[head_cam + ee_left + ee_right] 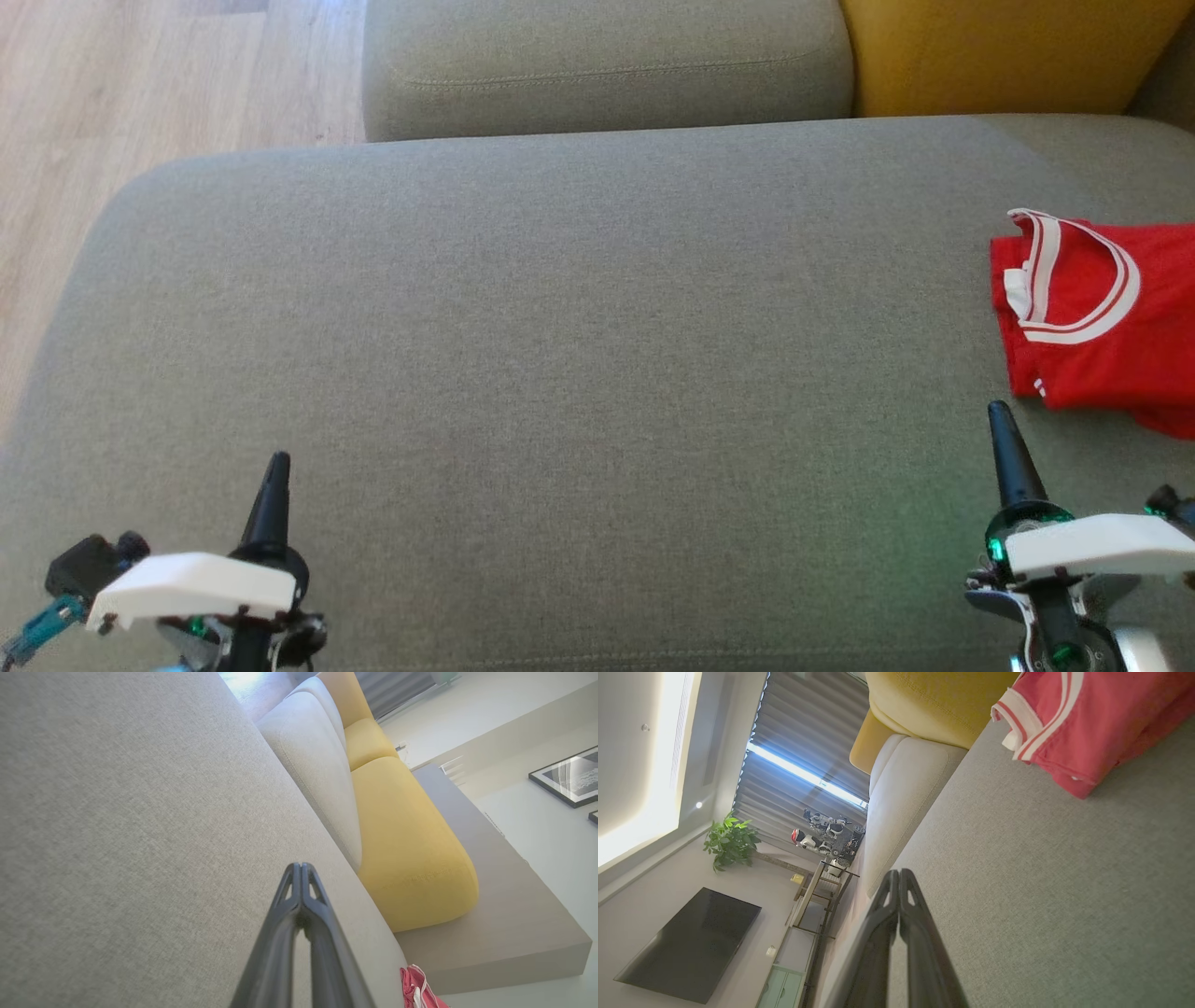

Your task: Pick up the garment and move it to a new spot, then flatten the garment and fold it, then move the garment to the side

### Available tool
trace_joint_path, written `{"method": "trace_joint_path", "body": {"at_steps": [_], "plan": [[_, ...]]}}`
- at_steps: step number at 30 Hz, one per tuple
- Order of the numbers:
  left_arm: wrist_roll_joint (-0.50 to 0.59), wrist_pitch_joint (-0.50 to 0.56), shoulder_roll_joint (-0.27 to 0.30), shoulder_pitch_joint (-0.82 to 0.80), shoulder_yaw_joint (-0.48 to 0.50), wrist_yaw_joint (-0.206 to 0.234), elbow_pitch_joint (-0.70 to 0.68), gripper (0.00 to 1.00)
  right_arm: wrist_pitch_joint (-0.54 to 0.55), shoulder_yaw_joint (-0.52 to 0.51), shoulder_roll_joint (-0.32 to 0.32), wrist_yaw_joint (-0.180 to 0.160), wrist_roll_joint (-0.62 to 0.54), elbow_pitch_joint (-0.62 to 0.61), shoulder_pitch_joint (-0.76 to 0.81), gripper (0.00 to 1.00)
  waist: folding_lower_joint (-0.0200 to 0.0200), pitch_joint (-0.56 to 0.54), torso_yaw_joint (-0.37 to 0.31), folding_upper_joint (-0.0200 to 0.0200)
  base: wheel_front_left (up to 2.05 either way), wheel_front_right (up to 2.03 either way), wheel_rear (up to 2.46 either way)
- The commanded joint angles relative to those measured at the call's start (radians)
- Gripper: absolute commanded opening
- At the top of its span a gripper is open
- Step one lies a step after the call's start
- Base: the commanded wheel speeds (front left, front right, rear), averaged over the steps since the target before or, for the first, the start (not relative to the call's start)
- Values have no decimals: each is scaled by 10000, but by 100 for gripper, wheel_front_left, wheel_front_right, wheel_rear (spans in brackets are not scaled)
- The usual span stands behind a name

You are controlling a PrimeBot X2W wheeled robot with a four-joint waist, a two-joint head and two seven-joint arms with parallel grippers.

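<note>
Right end effector tips together, red garment, woven cushion

Garment, right edge of frame: bright red w/ a white collar band carrying a thin red stripe. Sofa seat: grey-green, fine heathered weave. Back cushion, top centre: same grey-green. Yellow cushion, upper right: plain mustard. Floor, upper left: pale wood grain. Left hand & right hand: black fingers, white covers behind; green glow at the right one's base.
</note>
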Motion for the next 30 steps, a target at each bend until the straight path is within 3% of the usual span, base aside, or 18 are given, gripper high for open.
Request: {"method": "trace_joint_path", "body": {"at_steps": [1,30], "plan": [[-236,95,43,-628,320,-109,-301,0,-74,71,-209,-6,295,-254,-536,0,0,2,-1,0,0,0,0],[-3491,832,-223,-1086,1042,-504,-126,0,-58,-267,-206,-8,3719,467,-1032,0,0,55,-49,0,0,0,0]]}}
